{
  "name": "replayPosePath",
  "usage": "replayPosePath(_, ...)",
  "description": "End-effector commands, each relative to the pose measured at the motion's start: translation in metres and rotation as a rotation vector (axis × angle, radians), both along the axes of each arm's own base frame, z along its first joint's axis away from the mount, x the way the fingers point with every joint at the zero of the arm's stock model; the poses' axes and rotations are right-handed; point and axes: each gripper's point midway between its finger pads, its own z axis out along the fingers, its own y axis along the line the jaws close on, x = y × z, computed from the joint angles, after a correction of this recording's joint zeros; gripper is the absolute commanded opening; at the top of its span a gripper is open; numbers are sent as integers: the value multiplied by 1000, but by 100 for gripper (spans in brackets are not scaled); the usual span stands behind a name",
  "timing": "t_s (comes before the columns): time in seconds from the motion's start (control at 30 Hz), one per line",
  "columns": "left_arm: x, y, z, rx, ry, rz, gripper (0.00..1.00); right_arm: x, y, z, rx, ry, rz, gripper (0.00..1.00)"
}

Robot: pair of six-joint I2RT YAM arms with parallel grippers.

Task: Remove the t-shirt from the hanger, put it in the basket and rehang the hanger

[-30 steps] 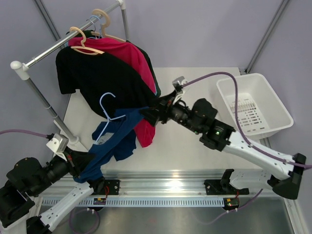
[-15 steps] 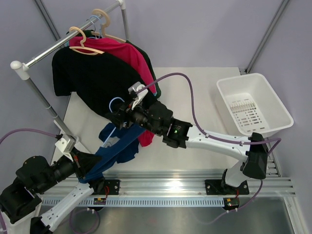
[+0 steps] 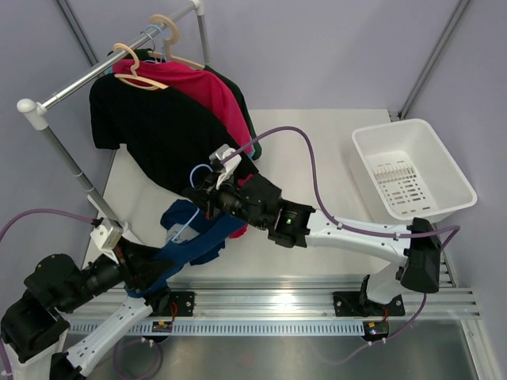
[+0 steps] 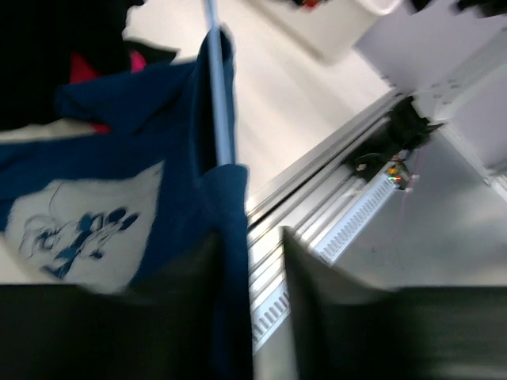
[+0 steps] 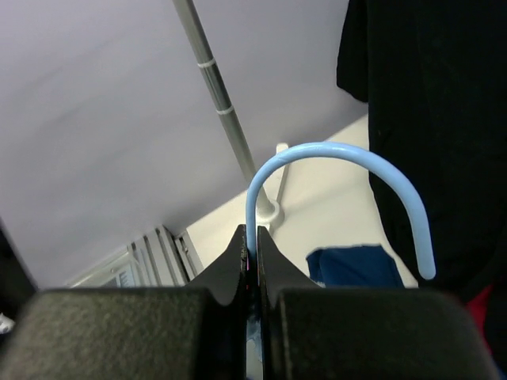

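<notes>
With right claw (image 5: 252, 241) closed on the hook of the pale-blue hanger (image 5: 333, 148) and left claw (image 4: 249, 245) partly open around the navy t-shirt (image 4: 119, 134) stretched low over the left front of the desk (image 3: 348, 174), hold the hanger steady and pull slantwise, slipping one shoulder off first.

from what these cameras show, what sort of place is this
Probably a robot test cell staged as a laundry corner, not a home: bare grey walls, arms bolted to an aluminium rail, a clothes rail of hung shirts, a white basket.
</notes>
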Motion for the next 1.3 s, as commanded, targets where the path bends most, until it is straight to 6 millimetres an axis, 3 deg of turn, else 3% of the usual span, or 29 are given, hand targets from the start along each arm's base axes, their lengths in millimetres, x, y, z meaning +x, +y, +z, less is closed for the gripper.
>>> replayPosePath(0.0,-29,-24,70,-217,-181,-211,61,-7,-30,21,32,72,-27,0)
replayPosePath(0.07,-37,-24,82,-262,-201,-235,82,-10,-46,24,14,109,-45,0)
replayPosePath(0.1,-43,-24,89,-291,-198,-253,98,-12,-56,5,-43,161,-63,0)
replayPosePath(0.17,-51,-23,104,-331,-209,-270,99,-15,-84,-18,-130,202,-116,0)
replayPosePath(0.23,-54,-21,113,-350,-216,-271,99,-16,-105,-27,-161,214,-152,0)
replayPosePath(0.27,-55,-20,116,-355,-215,-270,99,-22,-123,-14,-134,204,-152,0)
replayPosePath(0.3,-58,-18,123,-370,-222,-268,99,-26,-137,-29,-183,214,-164,0)
replayPosePath(0.33,-58,-18,125,-374,-222,-266,99,-32,-157,-15,-148,206,-163,0)
replayPosePath(0.4,-57,-14,133,-388,-246,-244,99,-36,-185,-26,-182,232,-207,0)
replayPosePath(0.43,-54,-14,135,-389,-257,-236,99,-41,-208,-10,-123,222,-218,0)
replayPosePath(0.47,-51,-13,138,-389,-285,-225,99,-42,-224,-15,-135,226,-250,0)
replayPosePath(0.57,-29,-21,132,-361,-272,-176,99,-45,-278,10,-57,195,-330,0)
replayPosePath(0.63,-11,-32,121,-334,-230,-159,99,-45,-309,23,-41,158,-387,0)
replayPosePath(0.73,17,-61,103,-314,-161,-191,99,-28,-353,53,26,104,-573,0)
replayPosePath(0.77,23,-69,108,-333,-178,-209,99,-22,-368,62,45,90,-650,0)
replayPosePath(0.87,39,-95,105,-322,-166,-286,99,-12,-380,83,19,38,-740,0)
replayPosePath(1.03,58,-125,111,-300,-177,-382,99,4,-361,99,-140,-35,-803,0)
replayPosePath(1.13,66,-136,103,-276,-164,-417,99,11,-341,96,-231,-69,-787,0)
replayPosePath(1.2,74,-138,98,-281,-166,-393,99,17,-328,84,-307,-83,-795,0)
replayPosePath(1.27,78,-143,79,-268,-153,-400,99,22,-317,76,-320,-91,-798,0)
